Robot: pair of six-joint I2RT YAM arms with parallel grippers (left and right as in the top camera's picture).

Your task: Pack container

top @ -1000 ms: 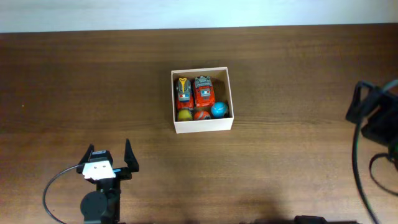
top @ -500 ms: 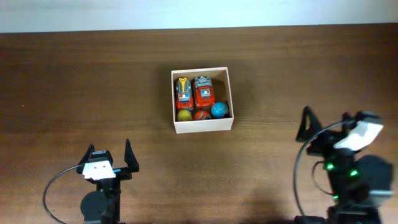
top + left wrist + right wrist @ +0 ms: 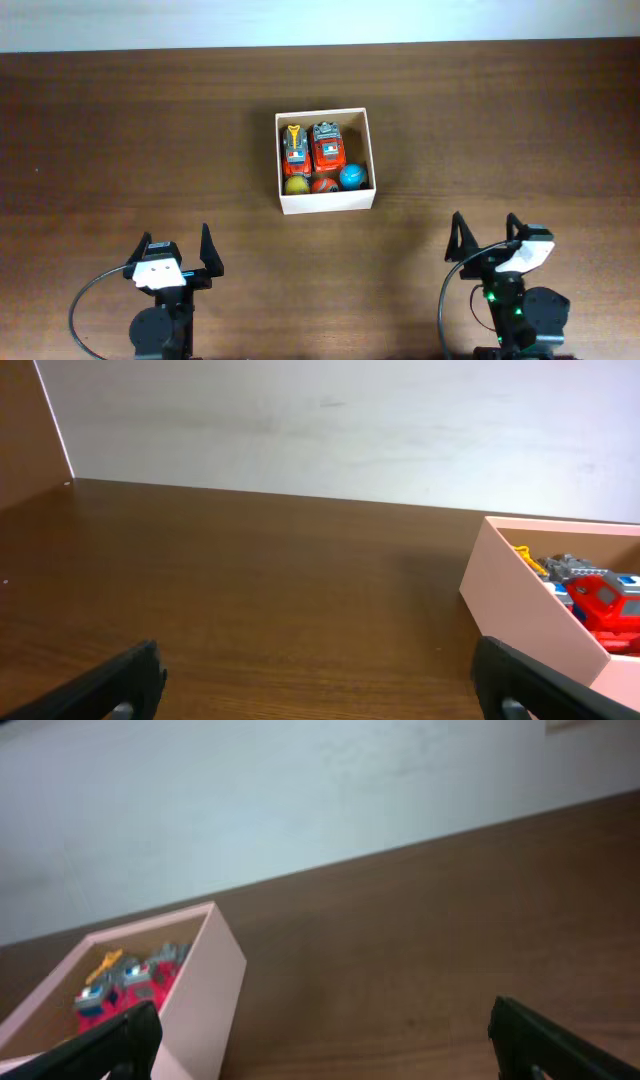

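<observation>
The arms (image 3: 160,325) are black with white caps (image 3: 158,268). Green lights (image 3: 514,312) dot the right one; cables (image 3: 82,302) loop beside both.

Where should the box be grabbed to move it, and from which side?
On the box, take the right wall at its far half, coming straight down, jaws astride the thin rim. The open top leaves the rim free, and bare floor shows there between wall and right truck, likely room for the inner finger. At the near half, the blue ball crowds that wall.
</observation>
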